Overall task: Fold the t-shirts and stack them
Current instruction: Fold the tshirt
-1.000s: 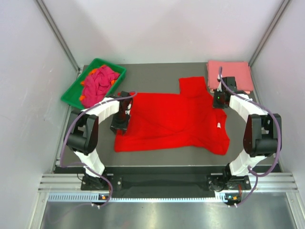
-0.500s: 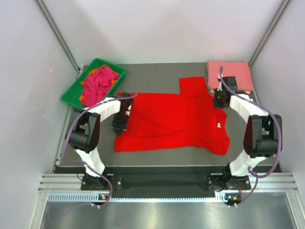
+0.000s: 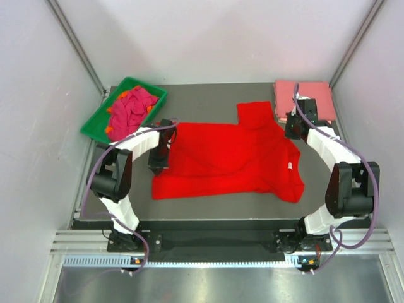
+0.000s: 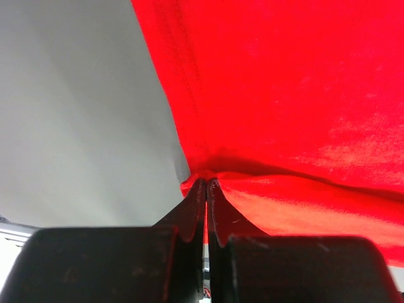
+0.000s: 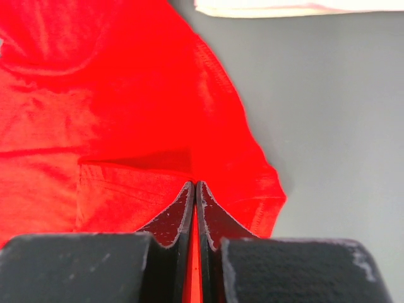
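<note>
A bright red t-shirt (image 3: 227, 161) lies spread across the middle of the dark table, its white neck label (image 3: 289, 166) toward the right. At the shirt's left edge my left gripper (image 3: 158, 163) is shut, and the left wrist view shows red cloth (image 4: 284, 95) pinched between its tips (image 4: 206, 182). My right gripper (image 3: 291, 131) is shut on the shirt's right side near the upper sleeve, with red fabric (image 5: 126, 95) bunched at its tips (image 5: 194, 184). A folded salmon pink t-shirt (image 3: 303, 100) rests at the back right corner.
A green tray (image 3: 95, 124) at the back left holds crumpled magenta and orange t-shirts (image 3: 131, 108). White walls close in the table on three sides. The pink shirt's edge (image 5: 297, 7) shows just beyond the right gripper.
My left gripper has shut on the red shirt's left edge. The right arm has shifted slightly toward the back while keeping its grip.
</note>
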Motion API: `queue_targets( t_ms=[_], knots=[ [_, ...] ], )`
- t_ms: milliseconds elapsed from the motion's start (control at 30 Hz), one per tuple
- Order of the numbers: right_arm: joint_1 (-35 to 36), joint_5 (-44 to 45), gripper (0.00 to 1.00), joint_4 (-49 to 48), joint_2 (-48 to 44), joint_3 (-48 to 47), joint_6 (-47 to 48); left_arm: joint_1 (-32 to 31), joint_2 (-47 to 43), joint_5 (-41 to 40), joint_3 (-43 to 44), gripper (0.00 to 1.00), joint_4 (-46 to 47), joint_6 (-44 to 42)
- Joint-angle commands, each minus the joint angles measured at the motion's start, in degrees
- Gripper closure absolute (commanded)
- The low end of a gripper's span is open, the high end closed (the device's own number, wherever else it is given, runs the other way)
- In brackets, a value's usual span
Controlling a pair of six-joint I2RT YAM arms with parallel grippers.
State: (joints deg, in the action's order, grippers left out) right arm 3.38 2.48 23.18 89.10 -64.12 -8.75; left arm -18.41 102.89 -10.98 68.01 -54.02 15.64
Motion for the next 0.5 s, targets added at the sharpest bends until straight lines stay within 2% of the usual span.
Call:
queue_targets(
  t_ms=[0,467],
  knots=[
    [0.5,4.5,1.00,-3.1,-5.1,0.9,0.1,0.5,-2.7,-1.8,1.3,1.00,0.5,1.7],
    [0.4,7.4,1.00,-2.7,-7.8,1.9,0.1,1.1,-6.1,-2.3,1.2,1.00,0.0,3.8]
  ],
)
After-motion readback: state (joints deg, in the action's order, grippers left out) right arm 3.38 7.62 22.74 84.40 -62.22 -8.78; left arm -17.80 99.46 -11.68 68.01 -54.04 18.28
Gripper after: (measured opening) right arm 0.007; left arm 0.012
